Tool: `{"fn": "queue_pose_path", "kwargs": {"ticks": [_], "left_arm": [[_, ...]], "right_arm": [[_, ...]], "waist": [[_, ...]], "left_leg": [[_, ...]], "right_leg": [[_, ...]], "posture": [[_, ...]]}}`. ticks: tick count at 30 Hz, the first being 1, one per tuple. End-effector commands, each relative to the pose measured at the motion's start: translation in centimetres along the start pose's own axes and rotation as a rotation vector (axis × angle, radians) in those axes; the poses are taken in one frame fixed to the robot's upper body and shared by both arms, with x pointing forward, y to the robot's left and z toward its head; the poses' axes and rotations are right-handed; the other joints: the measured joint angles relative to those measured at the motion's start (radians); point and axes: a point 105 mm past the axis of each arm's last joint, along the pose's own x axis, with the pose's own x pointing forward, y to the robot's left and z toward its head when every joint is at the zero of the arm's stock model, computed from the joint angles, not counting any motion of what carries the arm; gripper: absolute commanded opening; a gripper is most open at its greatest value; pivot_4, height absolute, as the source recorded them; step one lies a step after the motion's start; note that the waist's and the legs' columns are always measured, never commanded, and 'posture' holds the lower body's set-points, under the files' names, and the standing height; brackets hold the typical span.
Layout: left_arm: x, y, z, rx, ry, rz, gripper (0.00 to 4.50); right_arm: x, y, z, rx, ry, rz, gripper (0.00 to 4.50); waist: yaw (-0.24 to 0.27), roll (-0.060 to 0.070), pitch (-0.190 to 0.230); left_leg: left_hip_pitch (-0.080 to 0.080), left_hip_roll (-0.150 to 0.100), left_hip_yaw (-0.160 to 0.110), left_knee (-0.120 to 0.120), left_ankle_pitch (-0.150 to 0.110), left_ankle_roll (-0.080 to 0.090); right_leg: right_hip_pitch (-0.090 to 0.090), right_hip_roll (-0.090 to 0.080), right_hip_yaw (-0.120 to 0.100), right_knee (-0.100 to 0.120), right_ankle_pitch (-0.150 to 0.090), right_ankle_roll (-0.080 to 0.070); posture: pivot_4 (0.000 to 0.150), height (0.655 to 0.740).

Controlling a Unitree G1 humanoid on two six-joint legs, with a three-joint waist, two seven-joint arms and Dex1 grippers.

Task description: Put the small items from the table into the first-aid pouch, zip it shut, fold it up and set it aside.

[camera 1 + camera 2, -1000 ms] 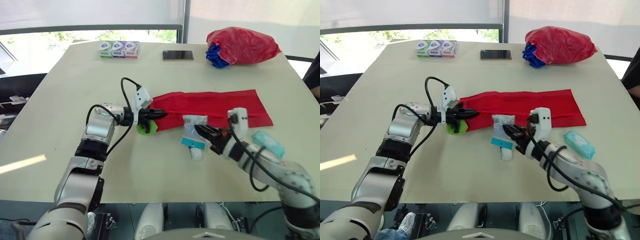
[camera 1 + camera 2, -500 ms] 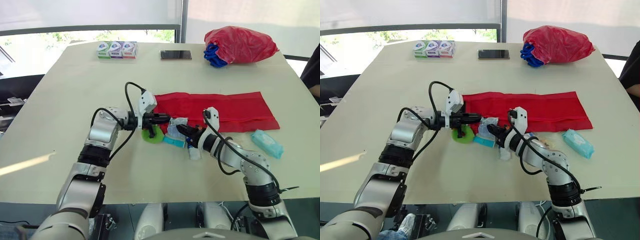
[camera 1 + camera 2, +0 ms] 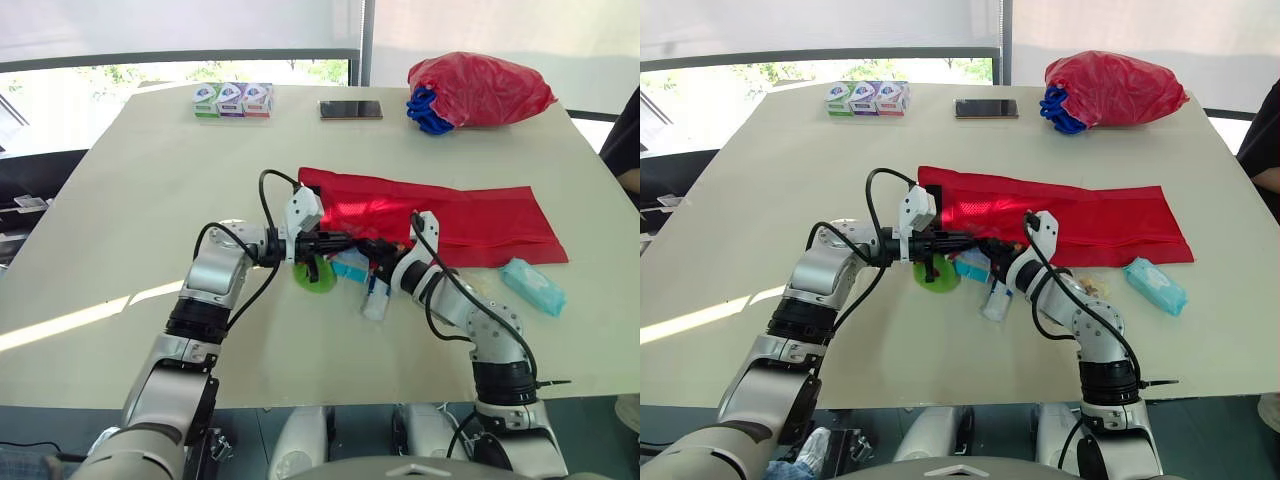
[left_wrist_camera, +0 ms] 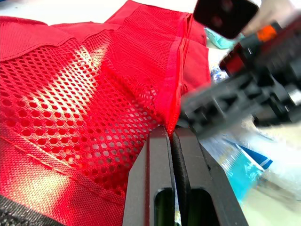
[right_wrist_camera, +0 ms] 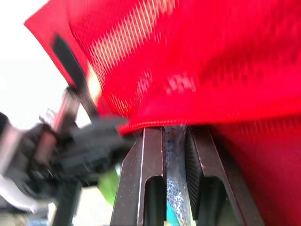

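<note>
Two grippers meet at the near edge of the red mesh first-aid pouch [image 3: 450, 215] on the table [image 3: 150, 170], the left gripper [image 4: 171, 134] pinched on its raised hem, the right gripper [image 5: 174, 134] clamping a clear packet [image 5: 174, 155] at the opening, with a green roll [image 3: 318, 276] just beside them.

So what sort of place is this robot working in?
Probably an office or meeting room rather than a home: a large pale table stands beside wide windows with roller blinds drawn partway, greenery outside, and a phone lies near the table's far edge.
</note>
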Motion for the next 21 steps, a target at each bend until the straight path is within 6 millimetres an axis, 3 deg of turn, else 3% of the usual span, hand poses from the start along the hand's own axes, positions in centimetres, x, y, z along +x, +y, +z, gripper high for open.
{"fn": "queue_pose_path", "kwargs": {"ticks": [1,4,13,21], "left_arm": [[1.2,-1.4,-0.2,0.012,-0.003,-0.076,0.09],[1.9,-1.6,-0.4,0.001,-0.001,-0.088,0.09],[3.0,-1.2,-2.3,-0.12,0.024,-0.044,0.09],[3.0,-0.1,-3.9,-0.203,0.034,0.025,0.09]], "right_arm": [[-0.2,1.4,2.5,0.055,-0.138,0.069,0.1],[0.2,1.3,2.3,0.097,-0.148,0.066,0.1],[1.3,-2.2,1.4,0.135,-0.143,-0.114,0.1],[2.1,-2.5,1.8,0.157,-0.171,-0.154,0.1]], "waist": [[-0.001,0.0,0.0],[0.0,0.0,0.0],[0.001,-0.002,-0.004],[0.002,-0.004,-0.01]], "left_leg": [[0.0,0.0,0.001,0.0,0.0,0.0],[0.0,0.0,0.002,0.0,0.0,-0.001],[0.0,0.0,0.003,0.0,0.001,-0.002],[0.001,-0.001,0.003,0.0,0.001,-0.001]], "right_leg": [[-0.001,0.0,0.001,0.001,0.0,0.0],[-0.001,0.0,0.001,0.001,0.0,0.0],[-0.001,0.0,0.002,0.001,0.0,0.0],[-0.001,0.0,0.003,0.002,0.0,0.0]], "posture": [[0.15,0.74],[0.15,0.74],[0.15,0.74],[0.15,0.74]]}}
